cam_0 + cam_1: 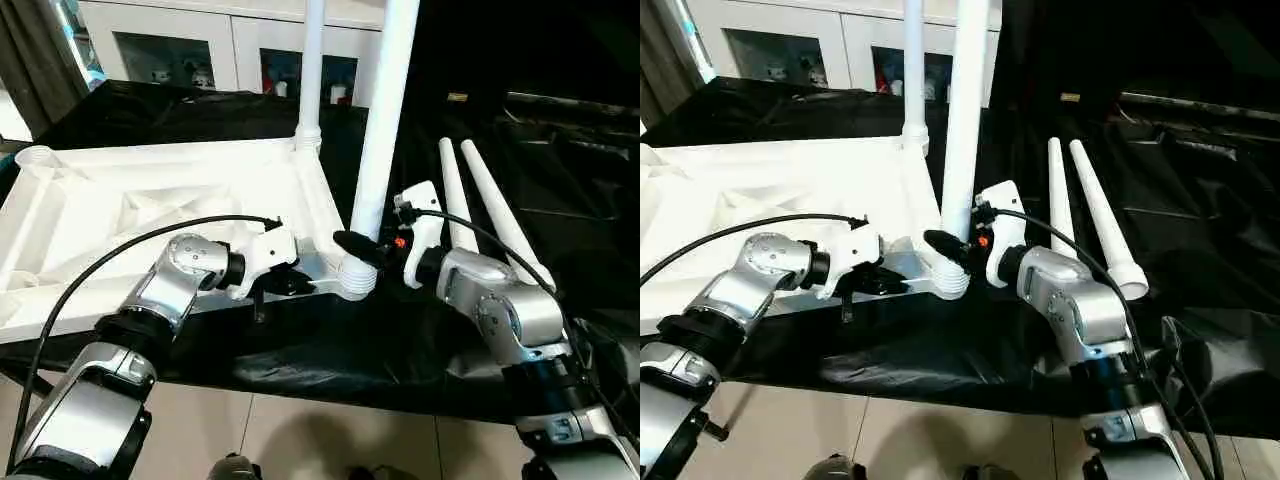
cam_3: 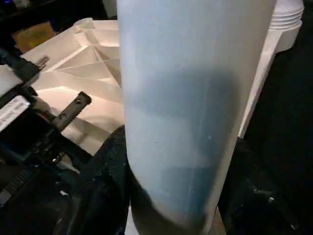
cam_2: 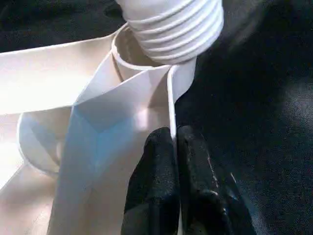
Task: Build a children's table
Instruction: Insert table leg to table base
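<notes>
The children's table top (image 1: 150, 200) lies upside down, ribbed underside up, on a surface draped in black cloth (image 1: 330, 350), reaching from the left side toward the middle. One white leg (image 1: 312, 60) stands upright in the far corner socket. A second leg (image 1: 385, 110) rises from the near corner socket (image 1: 356, 278), its threaded end sitting at the socket's mouth. The right gripper (image 1: 372, 246) has its black fingers half spread around the lower part of this leg, one on each side. The left gripper (image 1: 290, 283) has its fingers pressed together on the thin edge wall of the top just beside that socket. Two loose legs (image 1: 480, 205) lie side by side on the cloth to the right.
</notes>
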